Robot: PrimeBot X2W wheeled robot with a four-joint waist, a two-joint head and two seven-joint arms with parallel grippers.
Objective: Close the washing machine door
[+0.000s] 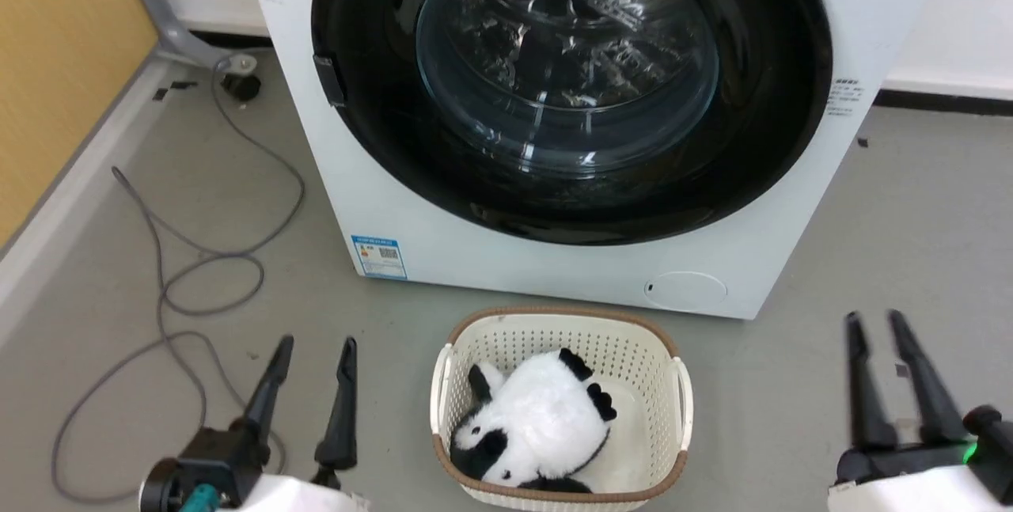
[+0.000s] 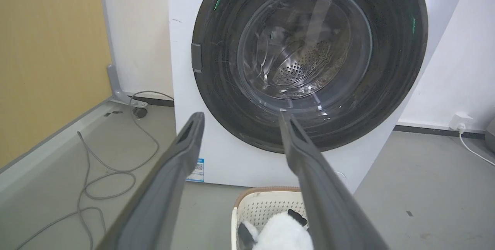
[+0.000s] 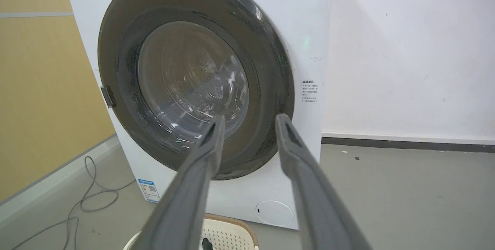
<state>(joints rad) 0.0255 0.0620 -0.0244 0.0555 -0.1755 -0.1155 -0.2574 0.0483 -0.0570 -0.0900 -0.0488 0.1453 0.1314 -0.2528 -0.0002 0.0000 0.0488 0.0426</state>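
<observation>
"As I look down from the head camera, the door (image 1: 570, 81) sits flush in the flat white front of the washing machine (image 1: 443, 235), closed," I log. "Round, glossy black ring. Clear domed glass in the middle, with the perforated steel drum dim behind it."

"Grippers?" asks the desk.

"Left gripper (image 1: 316, 342) low left, right gripper (image 1: 874, 316) low right, both over smooth grey floor (image 1: 870, 219), well apart from the machine. Long dark matte fingers spread on each, nothing between them."

"Anything in front?"

"Cream plastic basket (image 1: 554, 322), perforated walls, brown rim, just before the machine's lower edge. Fluffy black-and-white panda toy (image 1: 538, 417) lying inside. Thin grey cable (image 1: 162, 274) loops over the floor on the left. Small blue sticker (image 1: 379, 256) at the machine's lower left corner."
</observation>
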